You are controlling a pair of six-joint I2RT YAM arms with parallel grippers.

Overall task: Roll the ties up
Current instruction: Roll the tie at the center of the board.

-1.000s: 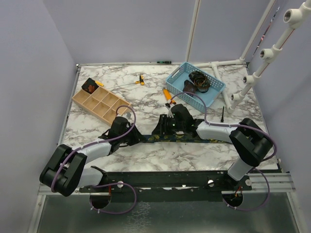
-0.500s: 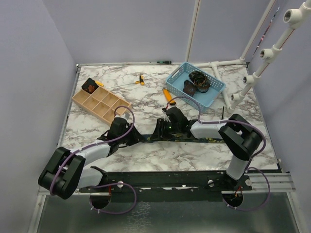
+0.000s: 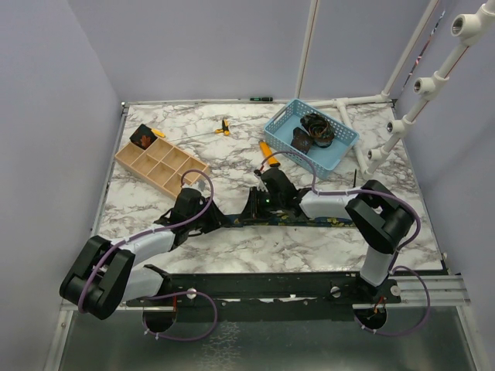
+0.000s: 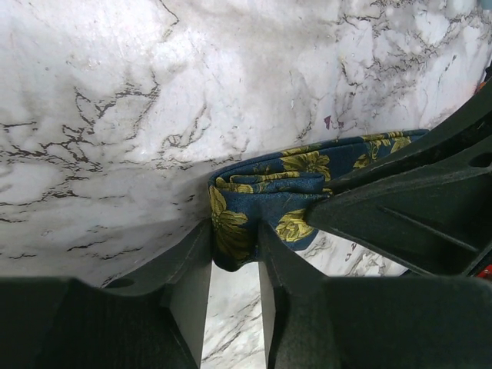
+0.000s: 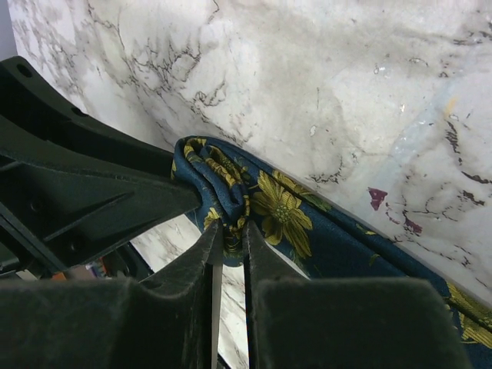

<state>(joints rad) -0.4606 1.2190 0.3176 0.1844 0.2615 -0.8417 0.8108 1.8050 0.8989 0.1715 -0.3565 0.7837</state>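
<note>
On marble table (image 3: 240,158), mid-front: left gripper (image 4: 234,265), right gripper (image 5: 229,250) both clamped on folded end of navy floral tie (image 4: 261,184).

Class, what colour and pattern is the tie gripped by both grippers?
The tie is navy with yellow-green flowers; clearest in the right wrist view.

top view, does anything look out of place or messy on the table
Nothing spilled or damaged. The navy floral tie lies stretched across the table, its end bunched in a lumpy fold pinched by the left fingers and right fingers. An orange-handled tool lies loose beside the blue basket.
</note>
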